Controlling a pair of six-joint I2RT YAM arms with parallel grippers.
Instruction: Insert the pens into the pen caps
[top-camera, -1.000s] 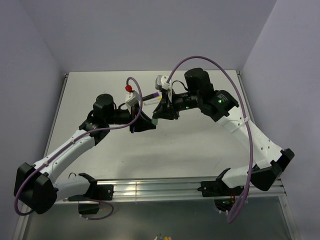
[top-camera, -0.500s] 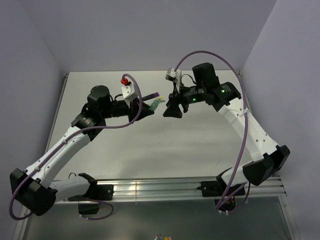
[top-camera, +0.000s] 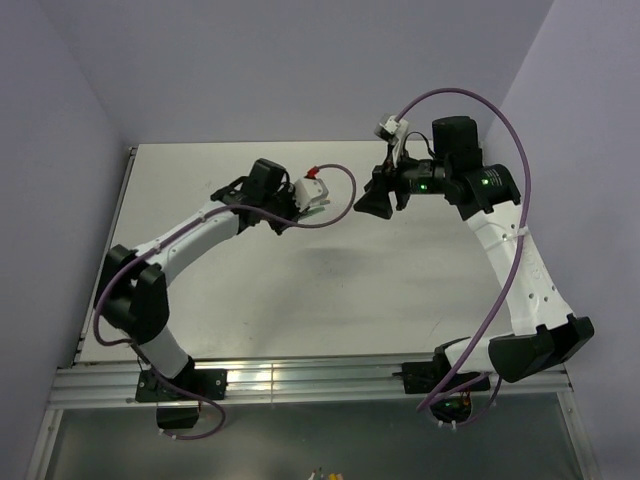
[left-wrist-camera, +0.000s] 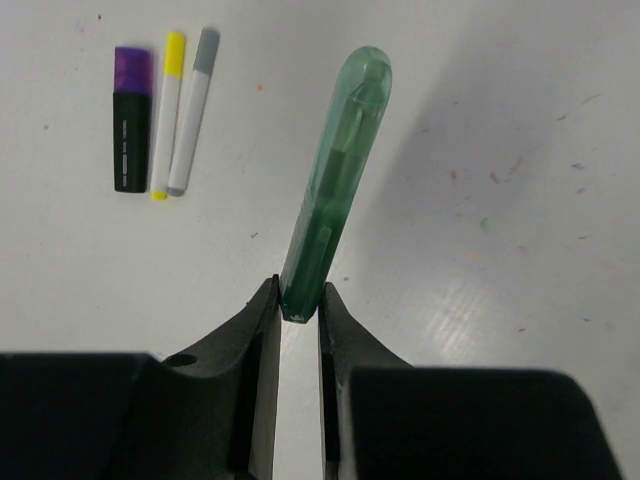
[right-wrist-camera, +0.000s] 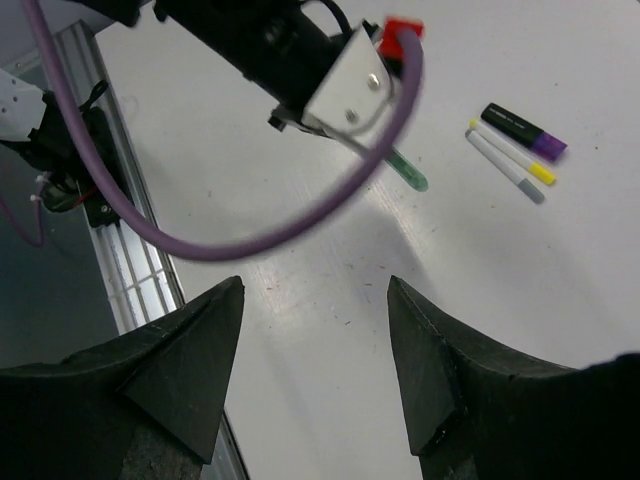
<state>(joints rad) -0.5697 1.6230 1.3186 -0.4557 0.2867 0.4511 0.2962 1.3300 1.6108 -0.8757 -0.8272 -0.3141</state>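
The two arms have drawn apart since a second ago. The left arm has swung toward the far side of the surface (top-camera: 330, 290), and the right one has pulled back to the right and let go.

The left pincer (left-wrist-camera: 298, 330) is clenched on the green pen (left-wrist-camera: 340, 190), its matte black fingers nipping the squared butt end. The pen is a slim translucent tube with a darker core and a rounded, glossy far end. It juts straight out from the fingers. Its tip is clear of the surface.

The right pincer (right-wrist-camera: 315, 340) is released, with its broad wedge-shaped fingers standing wide apart and nothing between them.

The surface is matte white with faint specks and scuffs. There is bare room all around the green pen. A ribbed metal rail (right-wrist-camera: 110, 250) runs along the surface's near edge, well apart from the pens.

Off to the left in the left wrist view, three pens lie flat, parallel and just beside one another:
- the stubby black pen (left-wrist-camera: 131, 135), with a purple cap
- the thin yellow pen (left-wrist-camera: 167, 115), white-bodied
- the grey pen (left-wrist-camera: 193, 110), also white-bodied
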